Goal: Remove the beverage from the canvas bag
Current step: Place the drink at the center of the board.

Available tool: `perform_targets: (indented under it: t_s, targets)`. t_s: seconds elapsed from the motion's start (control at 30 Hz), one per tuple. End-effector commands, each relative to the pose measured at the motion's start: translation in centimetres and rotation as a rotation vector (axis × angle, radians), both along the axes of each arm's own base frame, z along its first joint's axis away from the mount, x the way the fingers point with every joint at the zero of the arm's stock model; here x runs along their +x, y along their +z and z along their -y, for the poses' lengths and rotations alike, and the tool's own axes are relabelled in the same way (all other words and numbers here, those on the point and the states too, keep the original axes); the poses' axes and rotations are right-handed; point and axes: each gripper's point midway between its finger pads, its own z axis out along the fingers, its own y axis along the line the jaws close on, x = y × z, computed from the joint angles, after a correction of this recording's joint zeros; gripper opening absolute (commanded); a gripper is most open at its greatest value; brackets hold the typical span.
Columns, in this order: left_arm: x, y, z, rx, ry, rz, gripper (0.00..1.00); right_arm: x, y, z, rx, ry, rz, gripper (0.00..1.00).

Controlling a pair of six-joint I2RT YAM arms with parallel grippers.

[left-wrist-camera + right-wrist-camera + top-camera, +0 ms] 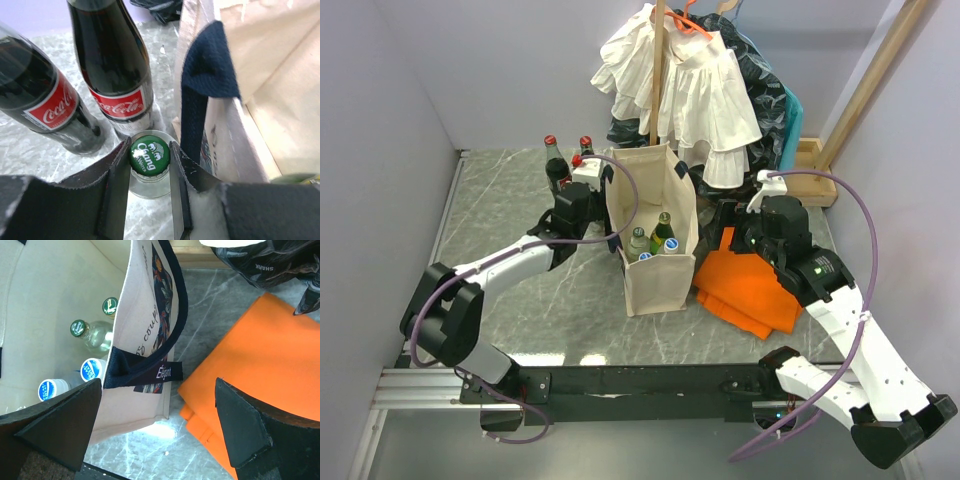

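From above, your bag [655, 235] stands mid-bench [500, 200], bottles [663, 232] inside. Left wrist: left jaws are clenched on a green-capped bottle [149, 155], outside the bag beside two colas [114, 75] toward the bench's far edge, likely for grouping. Right wrist: right jaws gape empty over the orange cloth [260, 355], probably ready to steady the bag.

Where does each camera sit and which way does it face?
Top external: above and behind the bases, looking down on the table, canvas bag, left arm, right arm.
Left wrist: on the left arm, facing past the left gripper, shut on a Chang bottle, toward two Coca-Cola bottles and a navy handle.
Right wrist: on the right arm, looking down past the open right gripper at bottles in the bag and an orange cloth.
Shared: all three show the canvas bag.
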Motion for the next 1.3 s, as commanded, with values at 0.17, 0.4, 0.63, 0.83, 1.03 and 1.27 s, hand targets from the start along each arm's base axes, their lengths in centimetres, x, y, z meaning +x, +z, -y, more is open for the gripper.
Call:
perform_targets:
  t_s: [0.17, 0.4, 0.63, 0.83, 1.03, 1.27]
  targets:
    - [2.4, 5.9, 0.8, -0.094, 0.035, 0.206, 0.01, 0.1, 0.0, 0.2, -0.011, -0.003, 0.021, 1.00]
    - [2.8, 5.2, 1.1, -0.096, 0.032, 0.192, 0.01, 0.1, 0.0, 0.2, -0.014, -0.005, 0.020, 1.00]
    - [2.9, 5.2, 0.8, -0.115, 0.058, 0.203, 0.01, 0.2, -0.1, 0.1, -0.012, -0.002, 0.018, 1.00]
    - [3.2, 4.7, 0.8, -0.122, 0.075, 0.190, 0.01, 0.2, -0.3, 0.2, -0.015, -0.004, 0.014, 1.00]
    - [3.0, 3.9, 0.5, -0.151, 0.103, 0.171, 0.01, 0.3, -0.3, 0.0, -0.016, -0.001, 0.013, 1.00]
    - [2.8, 3.4, -0.1, -0.169, 0.141, 0.162, 0.13, 0.3, -0.4, 0.0, -0.014, -0.002, 0.013, 1.00]
